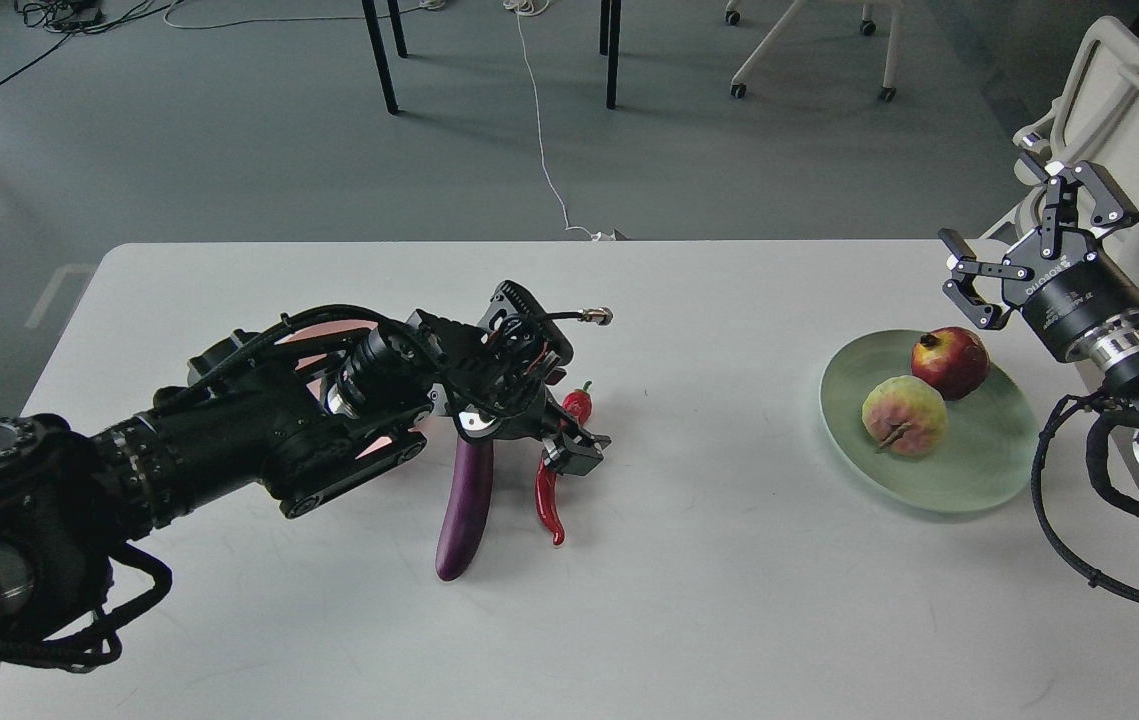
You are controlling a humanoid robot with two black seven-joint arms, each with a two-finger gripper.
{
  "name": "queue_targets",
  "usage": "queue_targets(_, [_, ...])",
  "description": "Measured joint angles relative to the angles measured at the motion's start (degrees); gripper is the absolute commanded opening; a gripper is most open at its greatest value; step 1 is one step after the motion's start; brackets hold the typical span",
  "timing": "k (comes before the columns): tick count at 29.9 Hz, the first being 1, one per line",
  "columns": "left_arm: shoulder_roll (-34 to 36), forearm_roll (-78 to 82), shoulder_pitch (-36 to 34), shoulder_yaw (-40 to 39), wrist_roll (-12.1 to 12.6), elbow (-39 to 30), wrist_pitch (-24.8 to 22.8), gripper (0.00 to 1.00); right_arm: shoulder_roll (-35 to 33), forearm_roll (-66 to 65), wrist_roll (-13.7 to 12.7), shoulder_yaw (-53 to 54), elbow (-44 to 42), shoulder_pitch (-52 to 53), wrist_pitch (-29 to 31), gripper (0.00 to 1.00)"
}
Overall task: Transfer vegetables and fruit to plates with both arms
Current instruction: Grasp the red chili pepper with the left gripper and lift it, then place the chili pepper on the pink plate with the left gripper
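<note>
Both vegetables lie under left claw [554, 440]: eggplant [464, 505], chili [549, 495].

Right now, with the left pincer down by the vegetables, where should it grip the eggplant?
Grip the eggplant across its mid-body, coming from above. It lies flat on the table, long axis toward you, bare sides clear; the chili lies just right.

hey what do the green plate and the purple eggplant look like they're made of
The green plate looks like pale, slightly translucent frosted glass or plastic: matte, with a soft glow along its rim. I can't tell which.

The eggplant has a smooth, glossy purple skin with a highlight running down its length. That very even sheen hints at a plastic replica, though it could be real.
</note>
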Motion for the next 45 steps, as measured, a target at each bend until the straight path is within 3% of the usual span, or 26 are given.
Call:
queue_targets(6, [-0.91,-0.16,0.64,0.08,0.08,1.09,1.04,0.90,-0.01,-0.03,0.00,-0.19,0.01,-0.02,0.00,0.99])
queue_targets(10, [-1.77,-0.17,0.86,0.09,0.20,2.93,2.23,0.79,0.01,-0.10,0.00,-0.21,0.07,-0.01,0.00,0.99])
queue_targets(16, [-1.95,-0.24,0.88,1.71,0.43,3.95,2.39,0.25,0.04,-0.25,0.00,-0.21,0.10,-0.01,0.00,0.99])
queue_targets(20, [-1.89,-0.21,0.87,2.13,0.98,4.04,2.33,0.12,0.02,-0.40,0.00,-0.25,0.10,-0.01,0.00,0.99])
queue_targets(25, [-2.41,-1.53,0.35,1.56,3.33,3.90,2.22,0.09,-0.01,-0.43,0.00,-0.26,0.09,-0.04,-0.01,0.99])
queue_targets(31, [-5.55,-19.20,-3.84,0.98,10.90,1.86,2.09,0.10,0.21,-0.44,0.00,-0.28,0.10,-0.05,-0.01,0.99])
queue_targets(34, [-5.84,-26.87,-7.23,1.25,12.77,1.62,2.09,0.10,0.23,-0.47,0.00,-0.41,0.09,-0.04,-0.01,0.99])
queue_targets(39, [-1.89,-29.67,-10.38,2.09,11.32,1.58,1.77,0.10,-0.03,-0.52,0.00,-0.56,0.08,0.04,-0.01,0.99])
queue_targets(45, [10.49,-29.45,-10.21,11.55,5.60,1.57,1.39,0.11,0.51,-0.70,0.00,-0.84,0.04,0.04,-0.01,0.99])
